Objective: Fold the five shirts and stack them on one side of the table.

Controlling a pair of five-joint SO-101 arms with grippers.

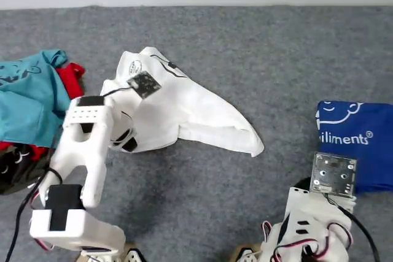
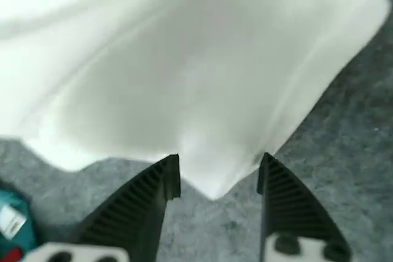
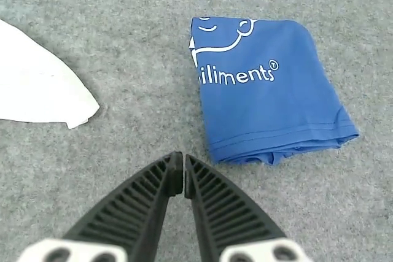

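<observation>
The white shirt [image 1: 184, 111] lies rumpled left of the counter's [image 1: 258, 47] middle. The left tool [image 2: 219, 164] hangs over its edge, fingers apart. The right tool [image 3: 183, 167] is closed together on nothing, near the folded blue shirt [image 3: 264, 90] at the right edge. A teal shirt [image 1: 27, 99] is heaped at the left edge
</observation>
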